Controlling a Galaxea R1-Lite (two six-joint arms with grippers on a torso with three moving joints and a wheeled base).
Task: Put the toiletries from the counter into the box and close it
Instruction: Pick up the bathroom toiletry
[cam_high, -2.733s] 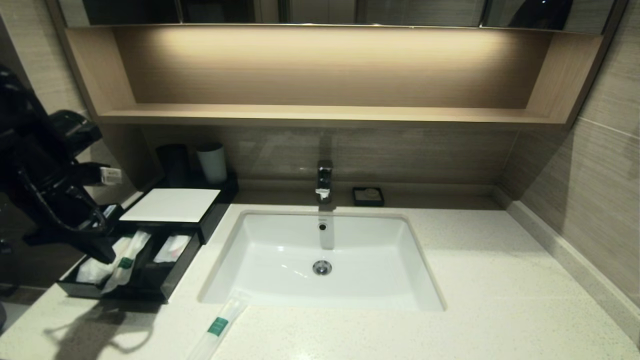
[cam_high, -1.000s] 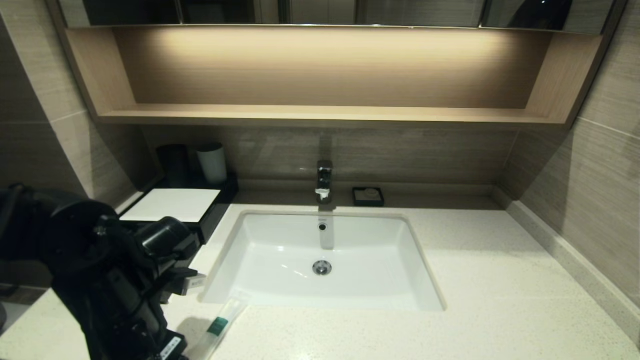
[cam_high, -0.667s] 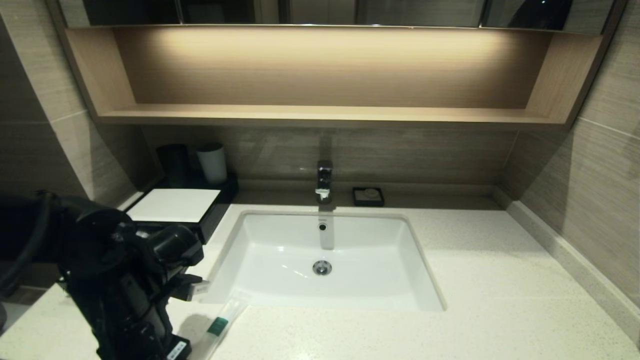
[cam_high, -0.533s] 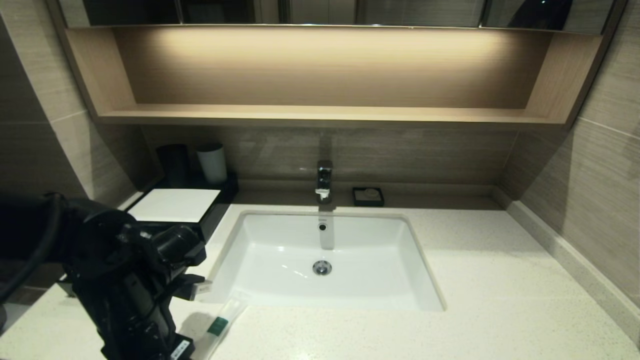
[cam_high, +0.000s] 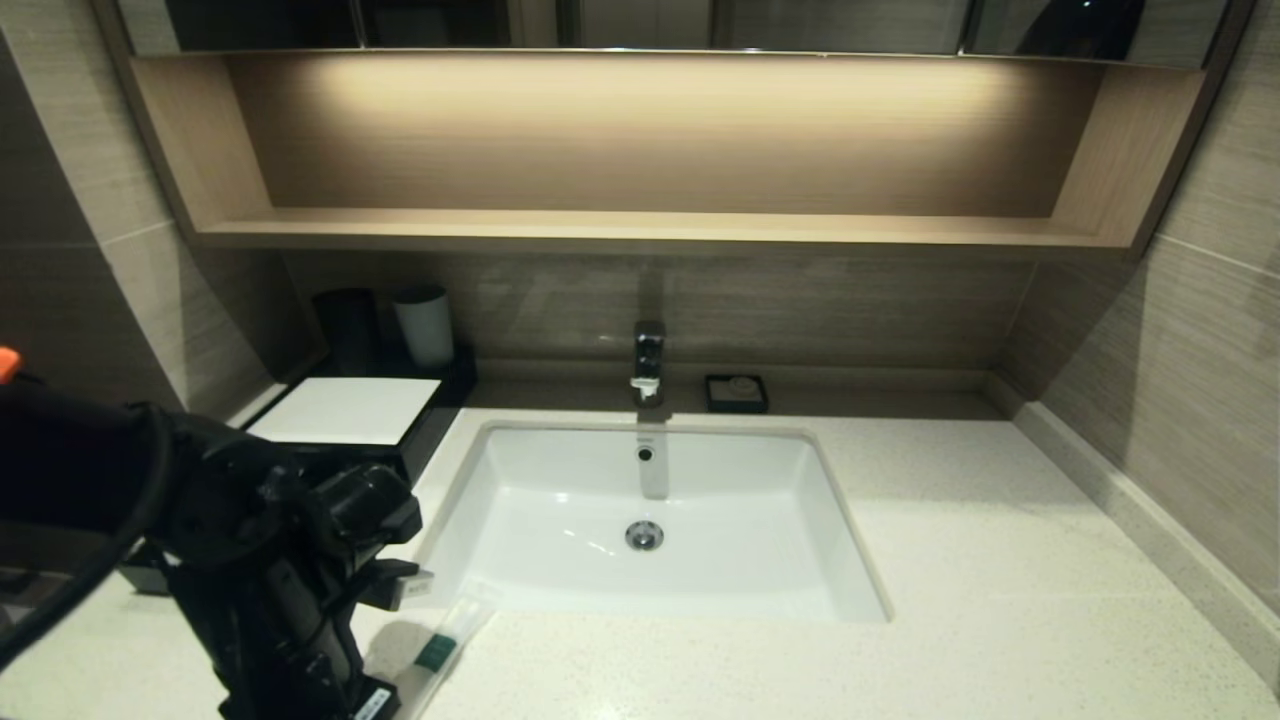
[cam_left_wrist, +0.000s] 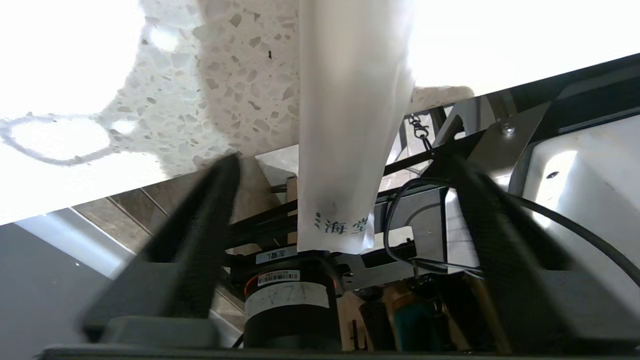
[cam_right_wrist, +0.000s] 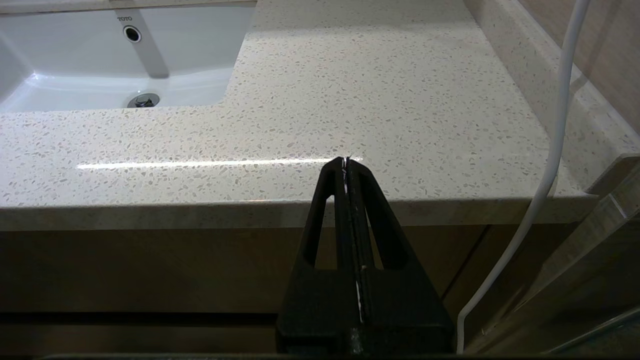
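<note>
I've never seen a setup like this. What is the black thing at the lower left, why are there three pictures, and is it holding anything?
The black thing is the robot's left arm. One picture comes from a camera on its head, the other two from cameras on its wrists, looking out past the fingers. The left gripper is open, its two dark fingers spread on either side of a toothbrush packet that lies on the speckled counter and sticks out over its front edge. It holds nothing yet. The head view shows the same packet in front of the white sink, and the black box with its white top behind the arm. The right gripper is shut and empty, parked off the counter's front edge.
</note>
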